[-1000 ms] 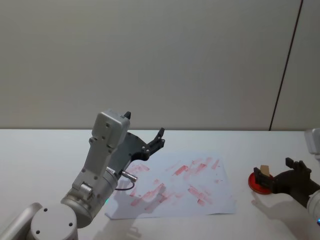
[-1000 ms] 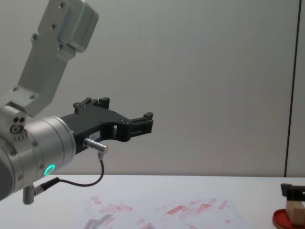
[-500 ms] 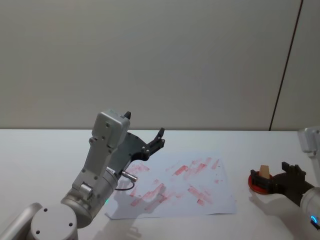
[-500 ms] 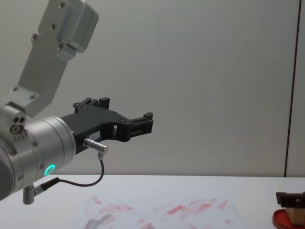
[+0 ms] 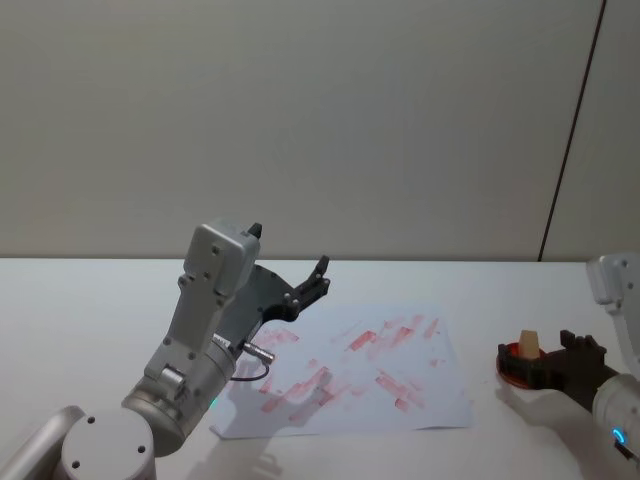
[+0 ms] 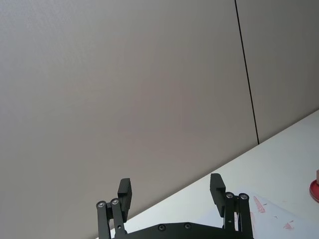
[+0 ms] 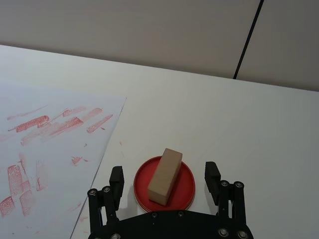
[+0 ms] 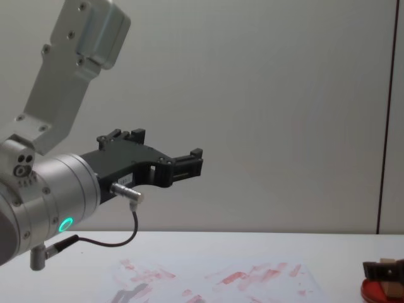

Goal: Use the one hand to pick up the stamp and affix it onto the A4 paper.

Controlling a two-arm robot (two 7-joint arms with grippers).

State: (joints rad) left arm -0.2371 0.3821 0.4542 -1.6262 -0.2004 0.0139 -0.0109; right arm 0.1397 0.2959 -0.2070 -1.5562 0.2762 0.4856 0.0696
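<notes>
Your right gripper point(image 7: 164, 170) sits low by the round red ink pad point(image 7: 187, 193), jaws spread wide and holding nothing. The stamp point(image 7: 165, 177), a tan wooden block, lies on that pad just ahead, centred between the fingers, with its long axis roughly along your reach. The A4 paper point(image 7: 45, 149) lies just beside the pad. The left gripper point(image 6: 170, 185), also spread, is parked high, well away from the stamp.

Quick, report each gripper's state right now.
Left gripper: open, empty, held up in the air.
Right gripper: open, holding nothing; the stamp rests free on the red ink pad.
</notes>
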